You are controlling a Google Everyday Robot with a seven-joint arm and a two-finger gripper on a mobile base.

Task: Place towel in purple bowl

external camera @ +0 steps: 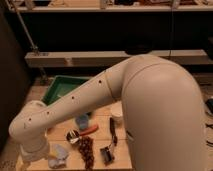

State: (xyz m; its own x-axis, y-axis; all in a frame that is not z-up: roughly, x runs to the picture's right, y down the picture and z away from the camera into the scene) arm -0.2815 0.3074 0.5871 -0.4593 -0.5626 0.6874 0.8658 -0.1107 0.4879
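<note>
Hanging low over the table's bottom-left corner, the gripper sits tucked under the white wrist [34,149], jaws spread apart and, as far as I can tell, holding nothing. The towel [58,154] lies crumpled on the table [62,133] just beside that wrist. The blue cup [82,121] stands further back. The purple bowl is hidden behind the big arm [150,110].

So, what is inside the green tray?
In the green tray, the visible floor looks bare; the arm covers its right part. The claw is partly in view, lower left.
</note>
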